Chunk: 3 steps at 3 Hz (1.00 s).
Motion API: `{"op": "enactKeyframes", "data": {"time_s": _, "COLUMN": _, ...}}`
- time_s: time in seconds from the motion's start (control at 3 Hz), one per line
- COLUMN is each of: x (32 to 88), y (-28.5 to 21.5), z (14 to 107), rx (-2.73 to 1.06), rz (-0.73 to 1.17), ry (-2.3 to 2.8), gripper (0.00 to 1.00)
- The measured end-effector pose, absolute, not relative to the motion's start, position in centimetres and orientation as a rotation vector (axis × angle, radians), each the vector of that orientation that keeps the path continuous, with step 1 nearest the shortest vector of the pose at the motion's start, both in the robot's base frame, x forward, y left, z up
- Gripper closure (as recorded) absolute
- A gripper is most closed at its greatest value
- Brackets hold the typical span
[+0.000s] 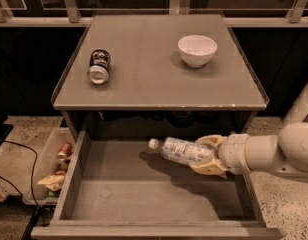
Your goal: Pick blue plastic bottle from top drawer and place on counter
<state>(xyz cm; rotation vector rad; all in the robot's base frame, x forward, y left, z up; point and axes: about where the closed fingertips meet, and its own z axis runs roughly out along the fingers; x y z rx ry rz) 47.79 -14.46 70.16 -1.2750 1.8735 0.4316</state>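
The blue plastic bottle (181,151), clear with a white cap and a white-and-blue label, lies on its side in the air above the top drawer's (144,199) grey floor, cap pointing left. My gripper (208,155) is shut on its right end, coming in from the right on a white arm. The bottle casts a shadow on the drawer floor below it. The counter (154,81) is the grey tabletop above the open drawer.
A blue-and-silver drink can (99,66) lies on its side at the counter's left. A white bowl (197,50) stands at the counter's right rear. A clear bin (51,166) with cans and wrappers sits on the floor left of the drawer.
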Motion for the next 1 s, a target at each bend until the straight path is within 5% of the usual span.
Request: {"op": "enactKeyframes", "data": {"time_s": 1.0, "x": 47.2, "y": -21.7, "z": 88.0, "rx": -1.234, "rz": 0.312, "ry": 1.683, "gripper": 1.0}}
